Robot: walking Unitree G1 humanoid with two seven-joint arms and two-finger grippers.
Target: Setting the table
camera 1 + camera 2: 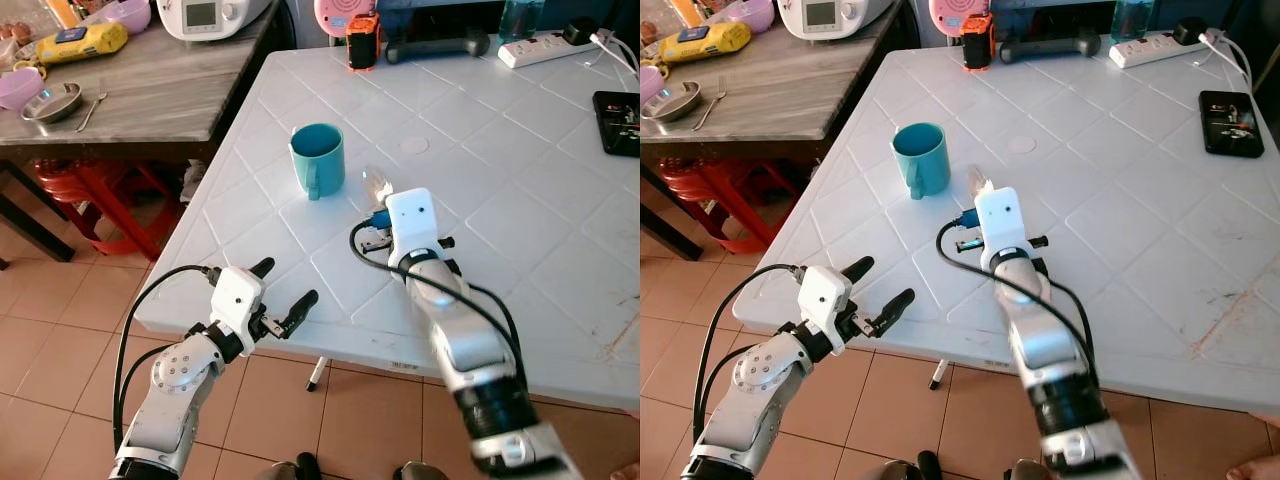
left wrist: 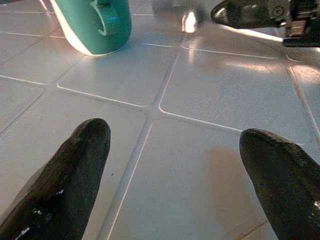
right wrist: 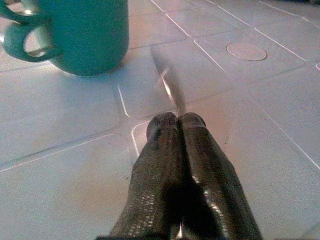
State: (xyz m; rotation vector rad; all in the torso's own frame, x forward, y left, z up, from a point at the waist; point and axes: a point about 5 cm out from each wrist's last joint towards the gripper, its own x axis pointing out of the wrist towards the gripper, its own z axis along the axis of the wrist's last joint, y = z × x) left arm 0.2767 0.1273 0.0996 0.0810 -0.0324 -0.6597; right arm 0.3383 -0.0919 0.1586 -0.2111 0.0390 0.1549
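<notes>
Pressed together on a thin shiny utensil [image 3: 169,85] that cannot be identified for certain, the right gripper [image 3: 178,122] is held low over the white table [image 1: 520,200] just beside the teal mug [image 1: 317,159], while the left gripper [image 1: 288,294] is kept spread wide at the table's near edge.

We see a white plastic table [image 1: 500,200] with a moulded diamond grid standing on terracotta floor tiles [image 1: 60,320]. At far left a grey wooden side table [image 1: 160,90] abuts it, red plastic stools [image 1: 100,195] beneath.
</notes>
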